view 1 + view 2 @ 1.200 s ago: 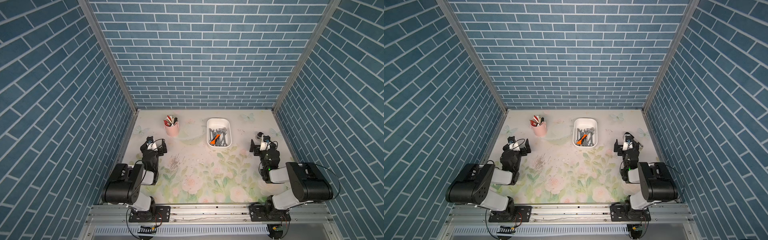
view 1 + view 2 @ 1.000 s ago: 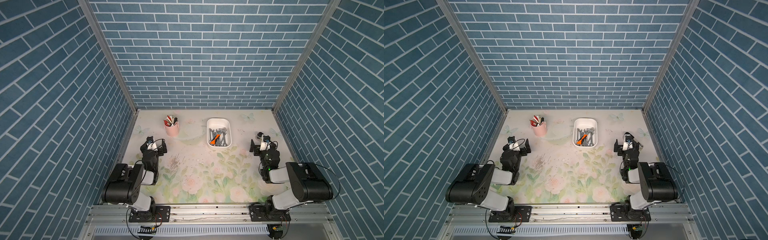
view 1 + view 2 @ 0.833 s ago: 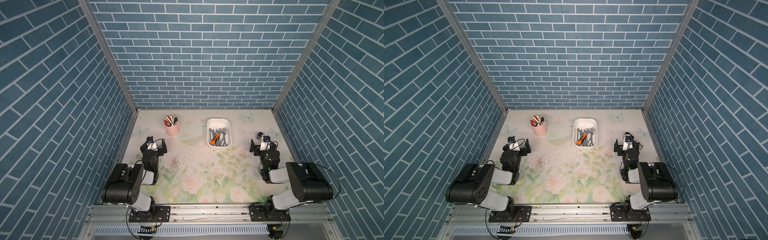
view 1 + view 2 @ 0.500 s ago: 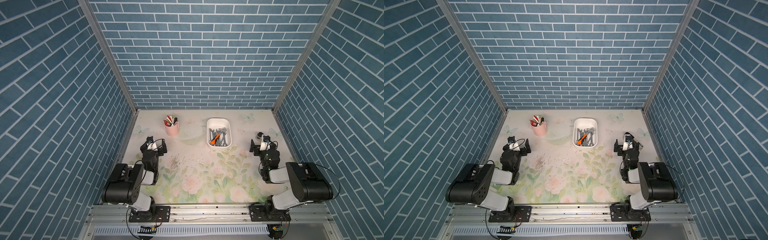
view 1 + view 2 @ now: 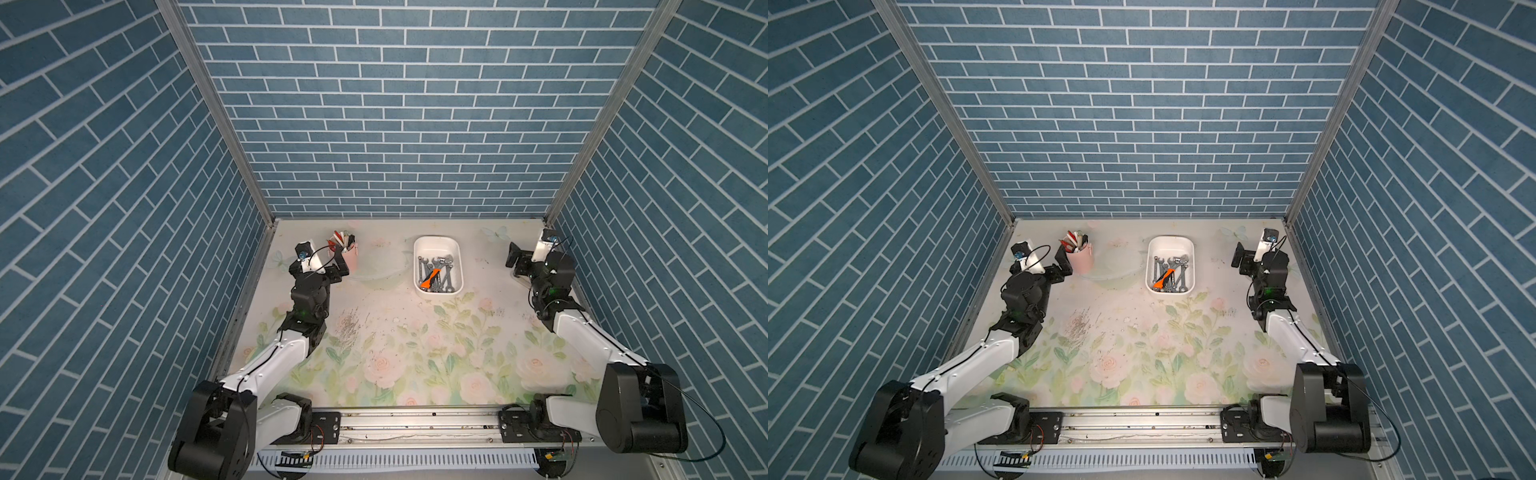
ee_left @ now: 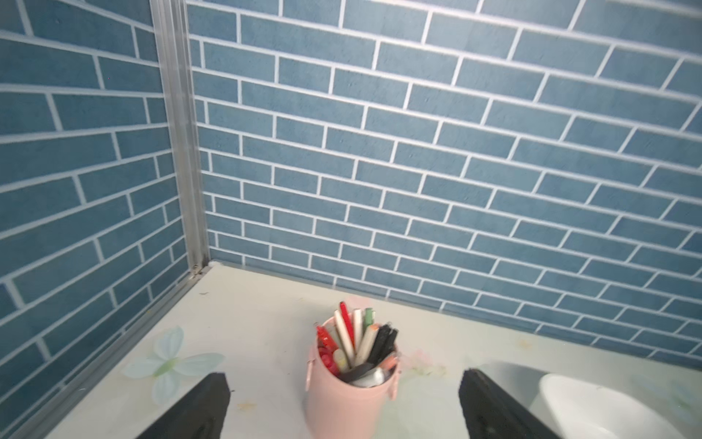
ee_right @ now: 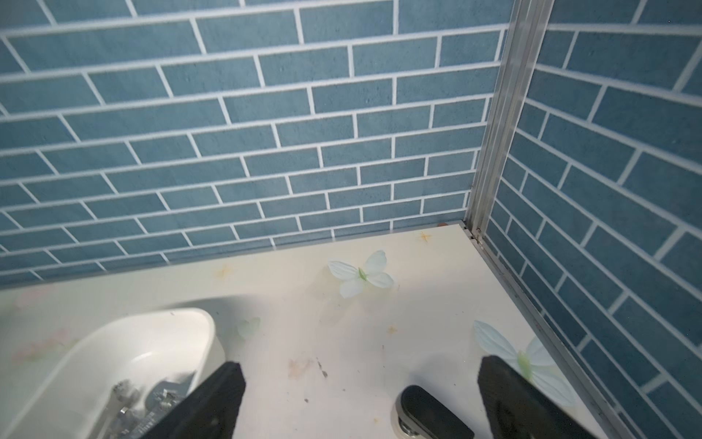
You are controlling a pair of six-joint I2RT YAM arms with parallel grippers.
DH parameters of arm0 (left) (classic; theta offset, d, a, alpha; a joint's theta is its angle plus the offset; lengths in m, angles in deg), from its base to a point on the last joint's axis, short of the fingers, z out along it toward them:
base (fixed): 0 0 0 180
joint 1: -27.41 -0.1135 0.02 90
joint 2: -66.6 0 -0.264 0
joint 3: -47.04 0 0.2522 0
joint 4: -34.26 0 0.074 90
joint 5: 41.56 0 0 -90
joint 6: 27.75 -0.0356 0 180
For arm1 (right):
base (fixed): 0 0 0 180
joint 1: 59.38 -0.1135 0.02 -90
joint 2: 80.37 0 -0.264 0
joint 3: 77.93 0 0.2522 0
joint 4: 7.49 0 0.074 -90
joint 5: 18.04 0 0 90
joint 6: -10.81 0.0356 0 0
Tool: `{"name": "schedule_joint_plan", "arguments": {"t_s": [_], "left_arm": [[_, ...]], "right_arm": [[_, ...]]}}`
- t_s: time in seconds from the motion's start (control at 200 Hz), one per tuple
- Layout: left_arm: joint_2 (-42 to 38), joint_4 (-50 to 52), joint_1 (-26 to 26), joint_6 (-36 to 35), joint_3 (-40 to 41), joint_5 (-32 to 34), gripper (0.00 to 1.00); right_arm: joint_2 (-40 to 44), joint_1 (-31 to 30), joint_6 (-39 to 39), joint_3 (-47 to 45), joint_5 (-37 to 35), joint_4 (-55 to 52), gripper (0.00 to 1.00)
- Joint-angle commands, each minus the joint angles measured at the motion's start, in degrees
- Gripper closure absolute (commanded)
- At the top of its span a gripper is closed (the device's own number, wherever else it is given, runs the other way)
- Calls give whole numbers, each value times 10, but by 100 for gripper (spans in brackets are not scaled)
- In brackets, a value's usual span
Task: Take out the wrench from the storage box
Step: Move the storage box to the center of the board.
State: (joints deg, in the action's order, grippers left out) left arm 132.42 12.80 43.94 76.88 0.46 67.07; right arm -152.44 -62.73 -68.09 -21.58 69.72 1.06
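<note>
The white storage box [image 5: 437, 240] [image 5: 1170, 240] lies at the back middle of the floral table. Several steel wrenches [image 5: 439, 270] [image 5: 1172, 272] lie in it, with an orange-handled tool [image 5: 430, 277] across them. My left gripper [image 5: 320, 264] [image 6: 343, 380] is open and empty, its fingers wide apart, just in front of the pink cup, left of the box. My right gripper [image 5: 534, 257] [image 7: 362, 366] is open and empty over the table right of the box. The right wrist view shows the box's corner [image 7: 171, 315] and some wrench ends [image 7: 133, 403].
A pink cup [image 5: 351, 262] [image 6: 342, 403] full of pens stands left of the box. A small black-topped object lies on the table below my right gripper. Blue brick walls close the back and both sides.
Both arms have unfolded and raised their grippers, mostly straight up. Both grippers stayed open.
</note>
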Motion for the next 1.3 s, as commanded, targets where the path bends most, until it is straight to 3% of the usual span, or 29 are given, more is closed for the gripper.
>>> {"name": "schedule_joint_plan", "arguments": {"t_s": [0.0, 0.13, 0.335, 0.515, 0.67, 0.815, 1.07, 1.185, 1.295], "left_arm": [[-1, 173, 3, 92, -52, -15, 0], [-6, 272, 3, 141, -95, -61, 0], [26, 344, 7, 154, -129, -197, 1], [57, 405, 53, 178, -159, -195, 7], [132, 463, 130, 193, -232, -120, 22], [217, 447, 161, 202, -289, -148, 39], [312, 449, 174, 201, -367, -176, 45], [325, 449, 174, 201, -370, -173, 46], [330, 452, 174, 200, -372, -173, 55]], "right_arm": [[4, 0, 100, 46, 71, -211, 0], [-5, -9, 136, 62, 147, -267, 0], [-54, -58, 152, 84, 177, -316, 0], [-151, -117, 155, 151, 154, -342, 14], [-234, -140, 146, 219, 127, -366, 19], [-292, -144, 133, 273, 115, -368, 21], [-381, -145, 105, 362, 89, -405, 30], [-407, -145, 97, 390, 98, -419, 44], [-416, -145, 92, 396, 118, -420, 62]]}}
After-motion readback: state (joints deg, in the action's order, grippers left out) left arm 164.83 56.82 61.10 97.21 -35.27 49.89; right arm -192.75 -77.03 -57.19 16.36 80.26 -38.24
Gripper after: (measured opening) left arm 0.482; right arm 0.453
